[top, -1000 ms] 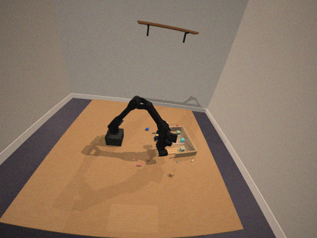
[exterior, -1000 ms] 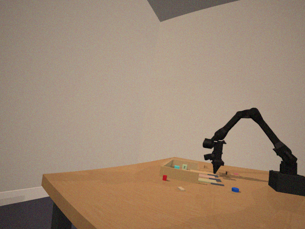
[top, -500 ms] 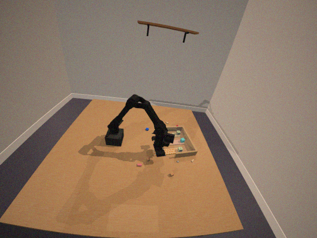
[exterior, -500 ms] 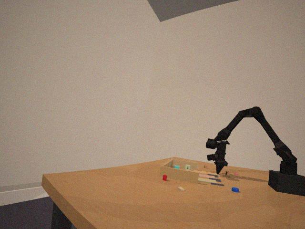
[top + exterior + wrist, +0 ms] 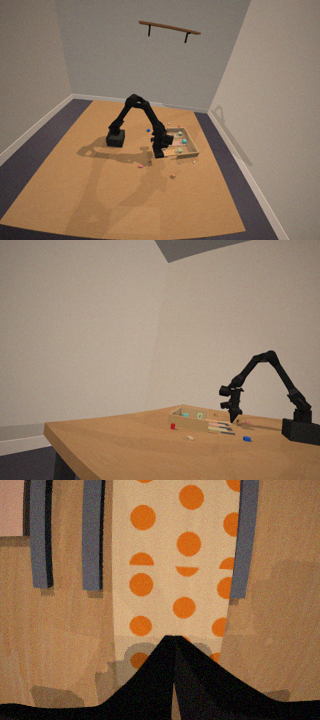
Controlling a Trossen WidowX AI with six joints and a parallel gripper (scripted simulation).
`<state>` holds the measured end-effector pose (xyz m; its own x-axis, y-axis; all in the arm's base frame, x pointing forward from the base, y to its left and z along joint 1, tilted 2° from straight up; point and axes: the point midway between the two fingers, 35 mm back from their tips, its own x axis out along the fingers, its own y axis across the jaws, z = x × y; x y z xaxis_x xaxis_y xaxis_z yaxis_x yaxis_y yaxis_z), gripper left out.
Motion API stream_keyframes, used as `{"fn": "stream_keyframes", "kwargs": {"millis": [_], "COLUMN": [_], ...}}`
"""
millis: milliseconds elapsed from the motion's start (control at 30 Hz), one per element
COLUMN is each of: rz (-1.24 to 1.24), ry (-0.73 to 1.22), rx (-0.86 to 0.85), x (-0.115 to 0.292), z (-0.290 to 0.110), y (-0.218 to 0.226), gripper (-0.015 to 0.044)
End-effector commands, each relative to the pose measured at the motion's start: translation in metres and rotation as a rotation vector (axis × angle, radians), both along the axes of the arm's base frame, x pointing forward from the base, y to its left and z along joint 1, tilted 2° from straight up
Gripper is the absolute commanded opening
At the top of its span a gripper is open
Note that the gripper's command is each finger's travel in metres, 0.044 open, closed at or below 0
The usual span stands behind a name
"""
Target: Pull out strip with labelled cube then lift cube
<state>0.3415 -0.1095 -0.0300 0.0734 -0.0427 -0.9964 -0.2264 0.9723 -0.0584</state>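
My gripper (image 5: 158,155) (image 5: 233,420) (image 5: 172,643) is shut and points straight down. In the wrist view its tips are pulling at the near end of a cream strip with orange dots (image 5: 167,520) (image 5: 169,152). A seam crosses that strip and splits two dots. The strip runs into an open wooden tray (image 5: 193,147) (image 5: 186,423). A pale green cube (image 5: 179,150) sits on its far end. A cyan cube (image 5: 184,141) (image 5: 185,414) sits on a pink strip (image 5: 176,142) (image 5: 216,424) (image 5: 12,487). Another pale green cube (image 5: 179,133) (image 5: 199,415) shows a dark label.
Blue-grey bars (image 5: 94,520) (image 5: 246,534) (image 5: 228,432) lie beside the strip ends. Small loose pieces lie around: a blue disc (image 5: 148,130) (image 5: 246,438), a red piece (image 5: 172,426), a pink block (image 5: 140,166), a tan block (image 5: 190,437), a brown cube (image 5: 172,176). The arm's base (image 5: 115,138) (image 5: 299,431) stands left of the tray.
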Motion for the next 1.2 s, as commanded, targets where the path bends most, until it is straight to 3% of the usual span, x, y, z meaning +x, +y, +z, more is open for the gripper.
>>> {"fn": "stream_keyframes", "kwargs": {"millis": [0, 1167], "rz": [-0.001, -0.001], "ry": [0.034, 0.038], "rx": [0.008, 0.007], "x": [-0.016, -0.06], "z": [-0.008, -0.01], "y": [-0.001, -0.01], "gripper": [0.0, 0.0]}}
